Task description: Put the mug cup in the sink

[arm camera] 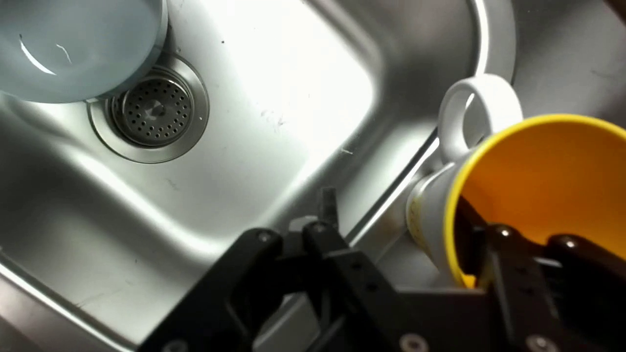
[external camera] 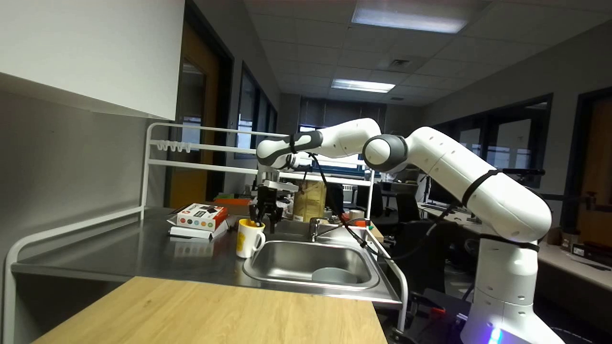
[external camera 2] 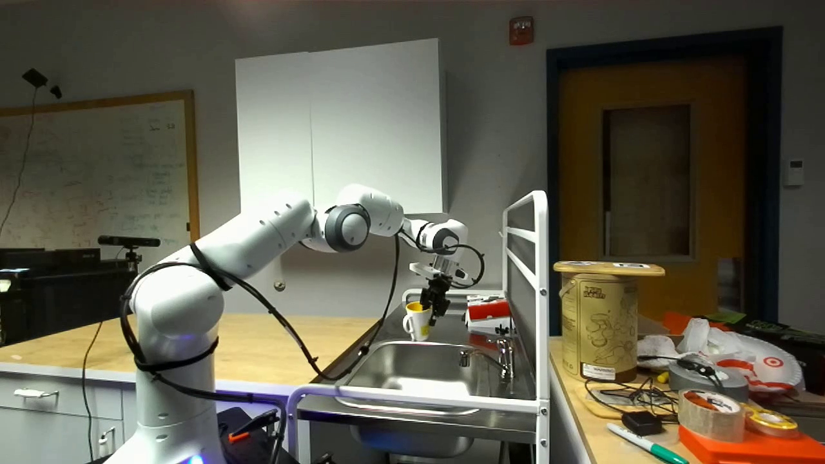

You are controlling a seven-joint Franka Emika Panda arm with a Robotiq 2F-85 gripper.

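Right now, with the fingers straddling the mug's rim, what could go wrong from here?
Tilting: one of the fingers is inside the mug and the other outside, so gripping just one side might let it swing when lifted.
Toppling: the mug is right at the edge of the sink, so a bump could send it in.
Knocking: a dish lies in the sink near the drain; lowering the mug there may make them hit.

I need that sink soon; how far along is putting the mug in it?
Looks done: the approach, with the end effector at the mug, one finger inside it and one outside. In hand: apparently the grasp; the fingers stand apart, the mug's wall between them. Left: closing, lifting and lowering it into the sink; it appears to stand on the counter alongside.
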